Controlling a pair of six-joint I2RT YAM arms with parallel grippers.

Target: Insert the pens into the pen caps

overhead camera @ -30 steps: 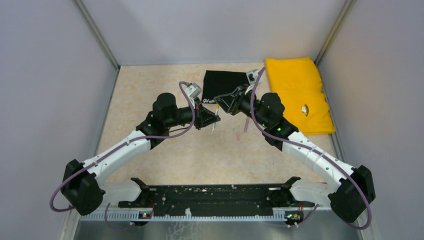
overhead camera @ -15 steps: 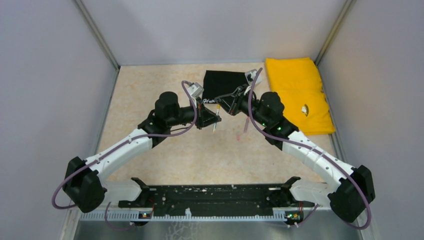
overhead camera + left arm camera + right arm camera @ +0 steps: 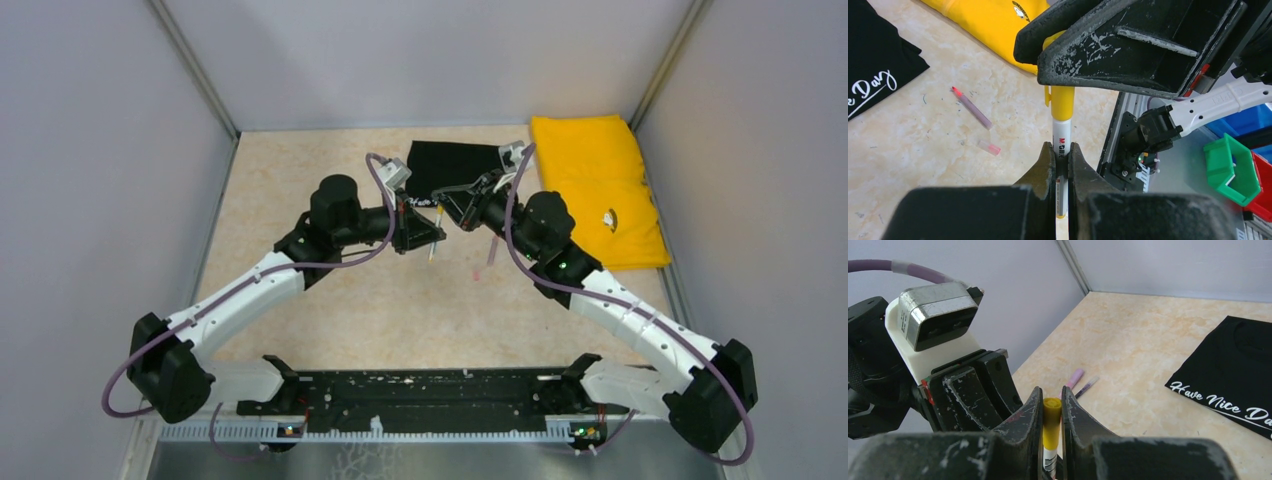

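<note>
Your white pen (image 3: 1061, 134) is a slim, smooth plastic barrel with small red and black print. Its top end sits inside a glossy yellow cap (image 3: 1062, 102) that carries a little clip. Both arms reach forward and angle inward, so the two hands meet nose to nose above the speckled beige tabletop (image 3: 300, 180).

Your left hand (image 3: 1062, 152) is clamped tight on the pen's barrel, its scuffed black fingers (image 3: 1045, 165) pressing from either side. Your right hand (image 3: 1051, 397) is closed on the yellow cap, pinching it between worn, scratched fingers (image 3: 1075, 420).

Down on the tabletop lie a pale purple pen (image 3: 973, 108) with a red tip and a short pink cap (image 3: 989, 147), near it but not touching. A folded black shirt (image 3: 873, 65) with white script and a soft yellow cloth (image 3: 993, 20) lie flat farther off.
</note>
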